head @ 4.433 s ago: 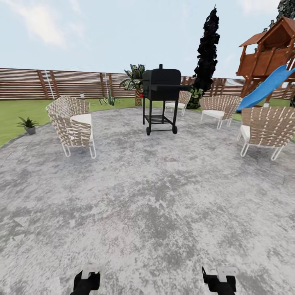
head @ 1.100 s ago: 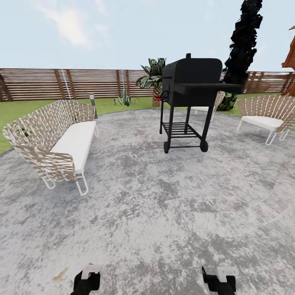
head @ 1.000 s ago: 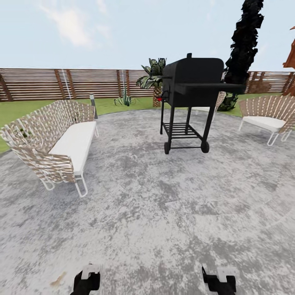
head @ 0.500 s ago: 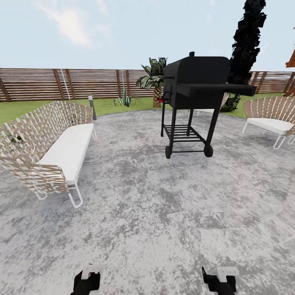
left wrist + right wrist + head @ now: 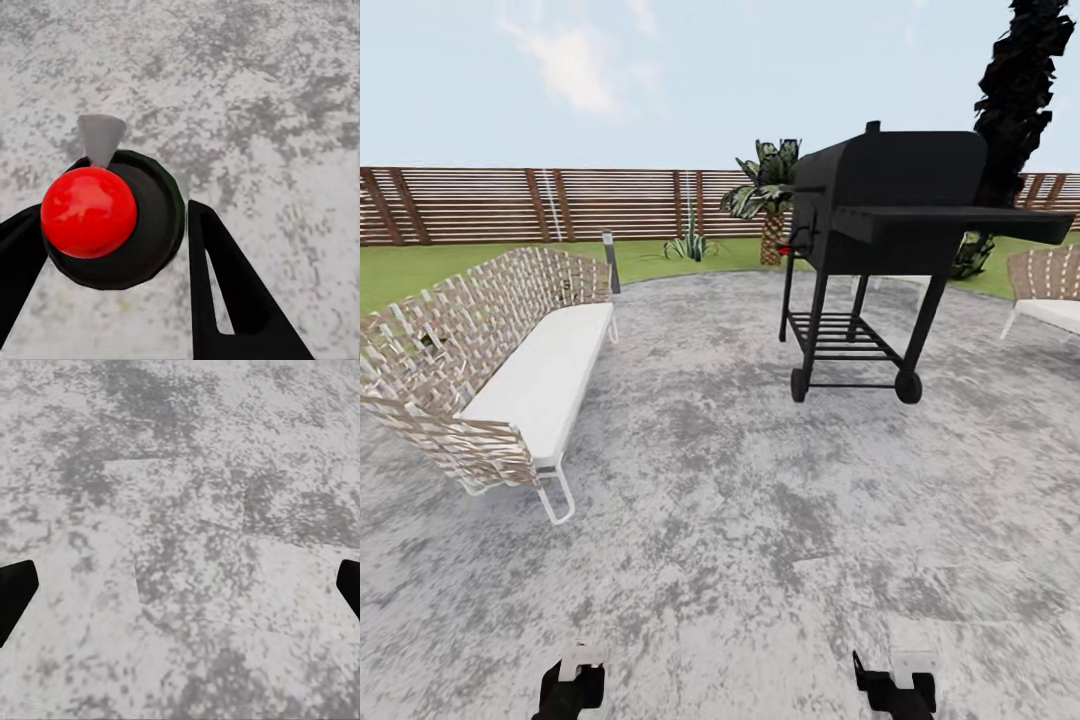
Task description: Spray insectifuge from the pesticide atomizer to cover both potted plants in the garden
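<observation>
Sofa (image 5: 530,370) sat ahead-left, w/ lawn (image 5: 400,270) beyond. L gripper (image 5: 572,688) was pinching atomizer. Grill (image 5: 890,200) stood ahead-right. R gripper (image 5: 895,690) was spread over patio (image 5: 740,520). Atomizer lay in L gripper, so L arm was judged nearer.

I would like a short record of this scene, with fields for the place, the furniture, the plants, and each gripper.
place: round grey stone patio, lawn and brown slat fence behind
furniture: woven bench with white cushion at left; black grill on wheels at right of centre; part of a woven chair at far right
plants: palm and a spiky plant near the fence; dark tall tree behind the grill
lamp: grey bollard at the patio edge
left gripper: low over the patio, closed on the atomizer
right gripper: low over the patio, fingers wide apart, empty
</observation>
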Robot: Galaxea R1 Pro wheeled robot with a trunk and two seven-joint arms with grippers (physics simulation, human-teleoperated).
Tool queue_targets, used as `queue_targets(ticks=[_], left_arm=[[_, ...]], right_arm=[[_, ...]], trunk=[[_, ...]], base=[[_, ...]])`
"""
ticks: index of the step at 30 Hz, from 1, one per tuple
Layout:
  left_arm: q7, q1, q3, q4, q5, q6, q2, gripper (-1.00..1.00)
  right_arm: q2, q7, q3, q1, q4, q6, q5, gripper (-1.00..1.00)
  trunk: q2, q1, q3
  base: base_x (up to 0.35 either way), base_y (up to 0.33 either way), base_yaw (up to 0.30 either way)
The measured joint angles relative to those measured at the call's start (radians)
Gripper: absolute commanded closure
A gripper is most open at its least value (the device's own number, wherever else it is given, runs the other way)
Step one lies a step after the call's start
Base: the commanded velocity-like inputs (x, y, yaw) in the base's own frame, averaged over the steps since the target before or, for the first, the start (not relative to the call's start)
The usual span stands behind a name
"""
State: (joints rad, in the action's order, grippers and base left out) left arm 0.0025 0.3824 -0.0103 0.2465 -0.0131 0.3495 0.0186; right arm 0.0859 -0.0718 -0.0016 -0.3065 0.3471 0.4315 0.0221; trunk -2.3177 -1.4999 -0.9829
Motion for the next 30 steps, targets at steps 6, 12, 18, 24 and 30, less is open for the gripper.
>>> queue_targets(ticks=[6,12,18,24,30], left_arm=[[0.000,0.000,0.000,0.000,0.000,0.000,0.000,1.00],[0.000,0.000,0.000,-0.001,0.000,0.000,0.000,1.00],[0.000,0.000,0.000,-0.001,-0.001,0.000,0.000,1.00],[0.000,-0.001,0.000,-0.002,-0.001,0.000,0.000,1.00],[0.000,-0.001,0.000,-0.002,-0.001,0.000,0.000,1.00]], right_arm=[[0.000,0.000,0.000,0.000,0.000,0.000,0.000,-1.00],[0.000,0.000,0.000,0.000,0.000,0.000,0.000,-1.00],[0.000,0.000,0.000,0.000,0.000,0.000,0.000,-1.00],[0.000,0.000,0.000,0.000,0.000,0.000,0.000,-1.00],[0.000,0.000,0.000,0.000,0.000,0.000,0.000,-1.00]], trunk=[[0.000,0.000,0.000],[0.000,0.000,0.000],[0.000,0.000,0.000],[0.000,0.000,0.000],[0.000,0.000,0.000]], base=[[0.339,0.000,0.193],[0.339,0.000,0.193],[0.339,0.000,0.193],[0.339,0.000,0.185],[0.339,0.000,0.064]])
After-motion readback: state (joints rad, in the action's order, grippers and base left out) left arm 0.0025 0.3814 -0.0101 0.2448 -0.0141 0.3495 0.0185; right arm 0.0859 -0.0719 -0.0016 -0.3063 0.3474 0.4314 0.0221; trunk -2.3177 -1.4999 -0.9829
